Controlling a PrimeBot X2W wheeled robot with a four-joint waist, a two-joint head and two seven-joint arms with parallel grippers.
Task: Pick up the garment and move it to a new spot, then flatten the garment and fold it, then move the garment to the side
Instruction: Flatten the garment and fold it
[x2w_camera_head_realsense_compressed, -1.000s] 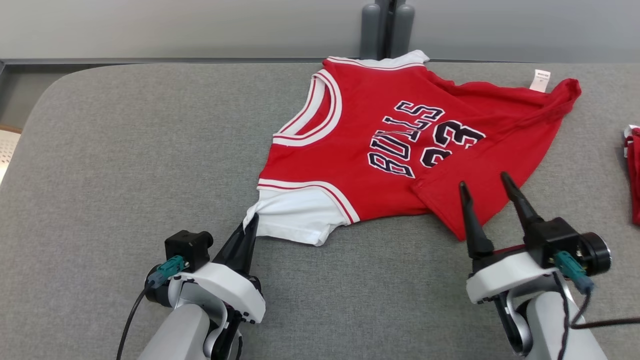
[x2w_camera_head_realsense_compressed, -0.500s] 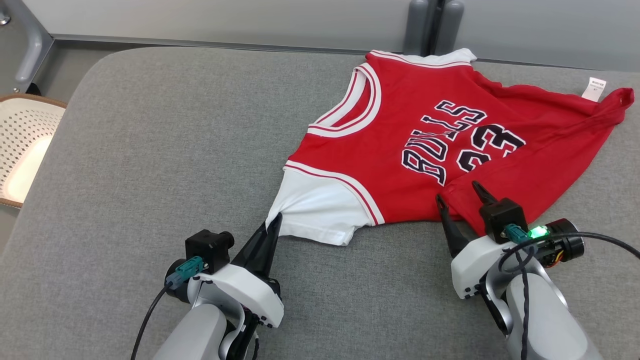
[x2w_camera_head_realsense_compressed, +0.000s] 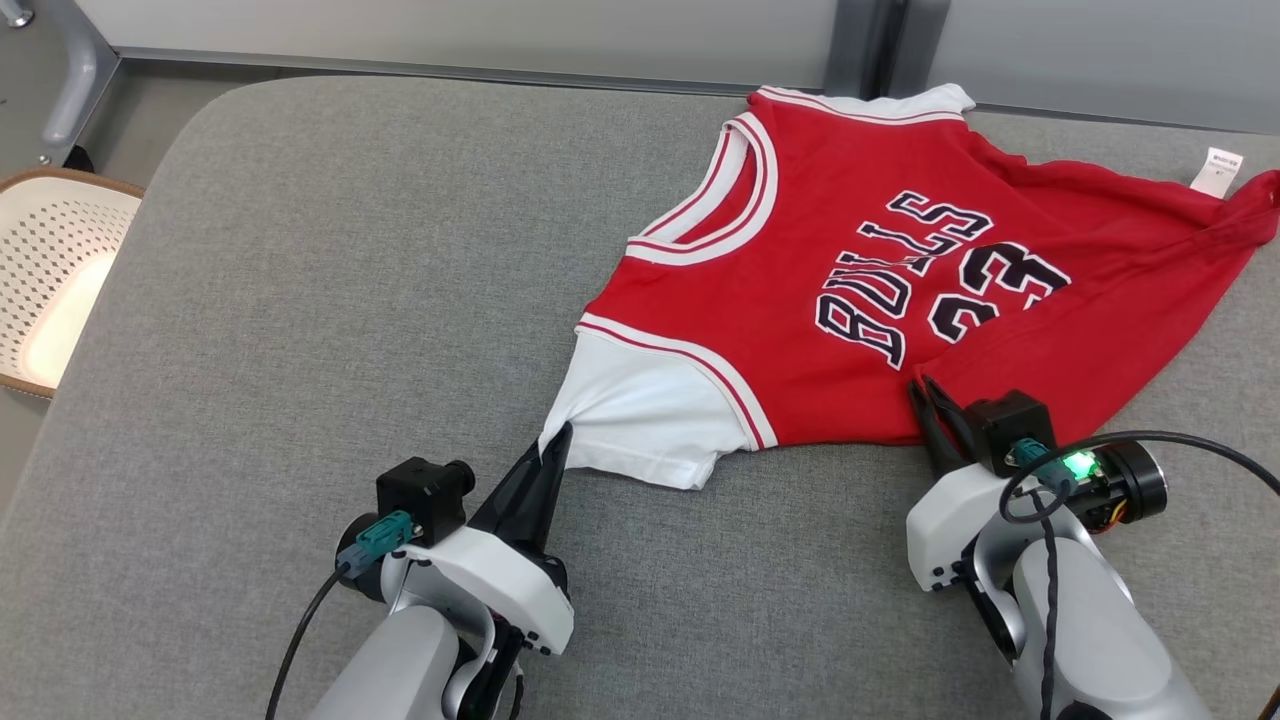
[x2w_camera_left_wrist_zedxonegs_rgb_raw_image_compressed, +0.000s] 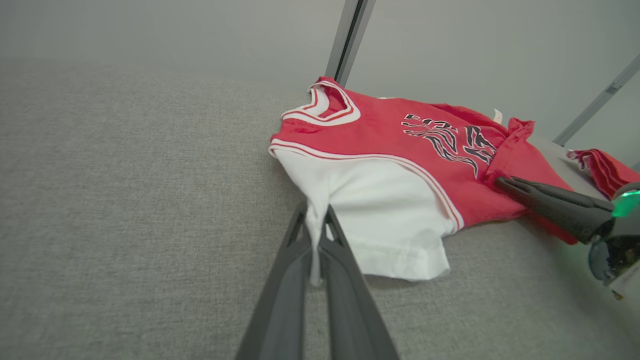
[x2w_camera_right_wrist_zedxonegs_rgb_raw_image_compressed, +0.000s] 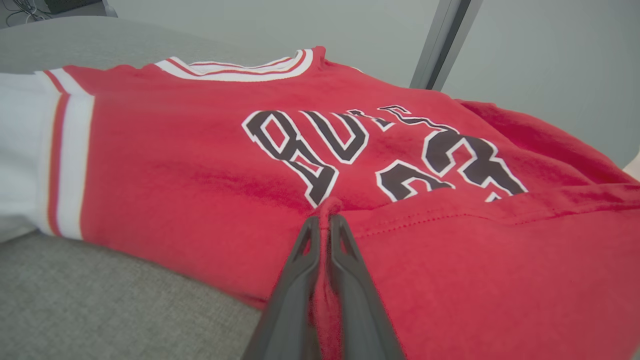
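My left tool (x2w_camera_left_wrist_zedxonegs_rgb_raw_image_compressed: 314, 222) is clamped tight on the white sleeve (x2w_camera_left_wrist_zedxonegs_rgb_raw_image_compressed: 380, 210) of the red shirt (x2w_camera_head_realsense_compressed: 800, 270), which lies spread on the grey table (x2w_camera_head_realsense_compressed: 300, 300). The right wrist view shows my right tool (x2w_camera_right_wrist_zedxonegs_rgb_raw_image_compressed: 324, 220) pinched shut on a red fold (x2w_camera_right_wrist_zedxonegs_rgb_raw_image_compressed: 331, 205); the head view adds a basket (x2w_camera_head_realsense_compressed: 50, 280) at left.

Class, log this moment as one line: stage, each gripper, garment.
stage: grasp | left gripper: shut on white sleeve | right gripper: shut on folded red hem | jersey: rumpled on grey table
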